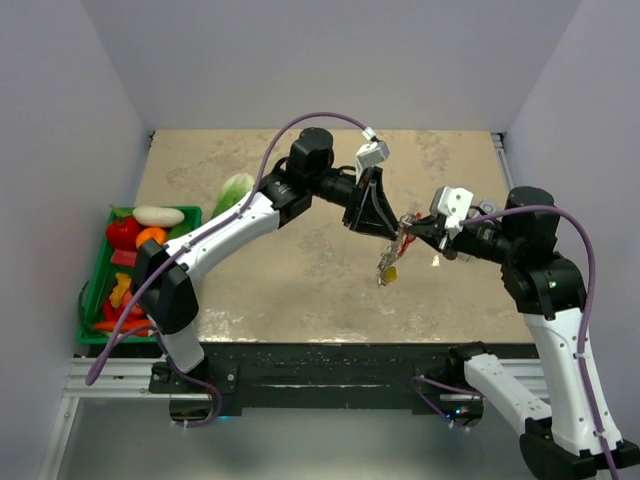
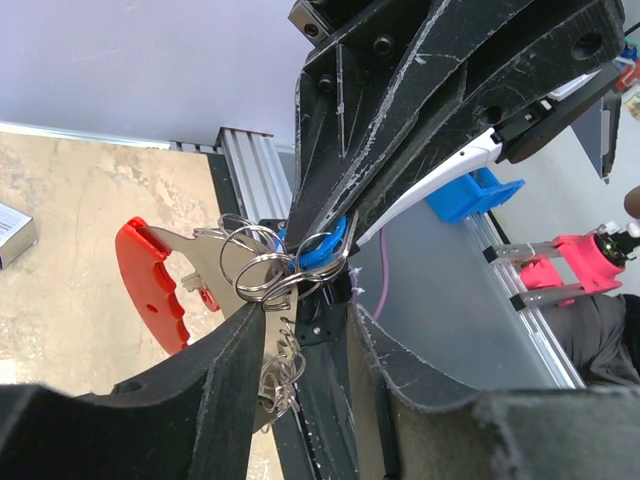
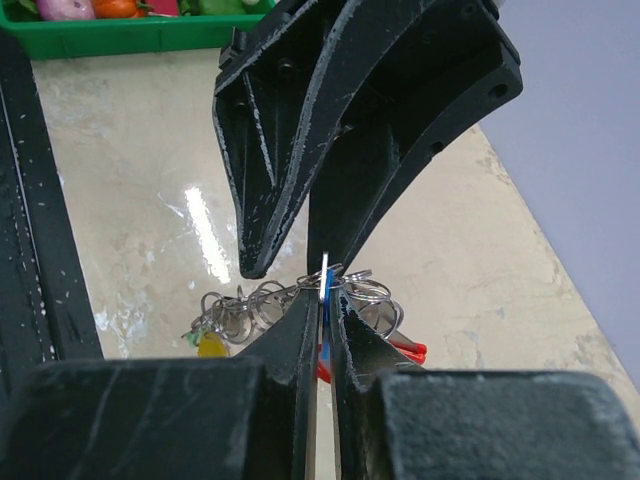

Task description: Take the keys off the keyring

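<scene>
right hand [image 3: 323, 300] clamped on the blue key [image 2: 318, 248], left hand [image 3: 288, 262] fingers apart straddling the keyring [image 2: 262, 272] just past it, red fob [image 2: 150, 280] sticking out beside, other keys [image 1: 387, 270] hanging underneath

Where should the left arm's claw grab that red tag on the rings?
Pinch the red fob across its flat faces at the wide ridged end, coming from the side away from the rings: that end sticks out clear, while the right gripper holds the blue key.
</scene>
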{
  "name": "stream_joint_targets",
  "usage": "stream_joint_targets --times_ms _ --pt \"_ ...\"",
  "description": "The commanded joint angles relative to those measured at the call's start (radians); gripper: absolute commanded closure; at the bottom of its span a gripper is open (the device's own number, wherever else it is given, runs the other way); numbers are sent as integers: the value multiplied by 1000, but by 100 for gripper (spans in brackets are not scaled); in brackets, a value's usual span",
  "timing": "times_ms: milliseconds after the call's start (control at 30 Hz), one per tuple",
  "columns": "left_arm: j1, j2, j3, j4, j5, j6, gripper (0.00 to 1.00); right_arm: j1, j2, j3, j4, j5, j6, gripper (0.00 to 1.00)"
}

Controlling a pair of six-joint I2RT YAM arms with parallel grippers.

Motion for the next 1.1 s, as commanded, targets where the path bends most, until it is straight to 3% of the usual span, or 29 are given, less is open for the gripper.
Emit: stream_joint_targets --times_ms 0,267,533,633,767,1067 --pt "-2 -12 21 104 68 -52 63 -4 -5 -2 53 -3 6 100" --pt "-2 -19 0 150 83 -87 74 -4 -8 -4 51 6 3 100" --pt "-2 -21 1 156 83 -93 77 -4 -7 -10 51 19 3 100" --pt "-2 -22 3 156 79 -93 83 -6 -7 -10 51 20 1 100" --pt "-2 -21 6 153 68 -92 100 -4 -7 -10 51 23 1 100" --pt "-2 -30 18 86 48 -43 100 -4 -7 -16 47 31 -6 100"
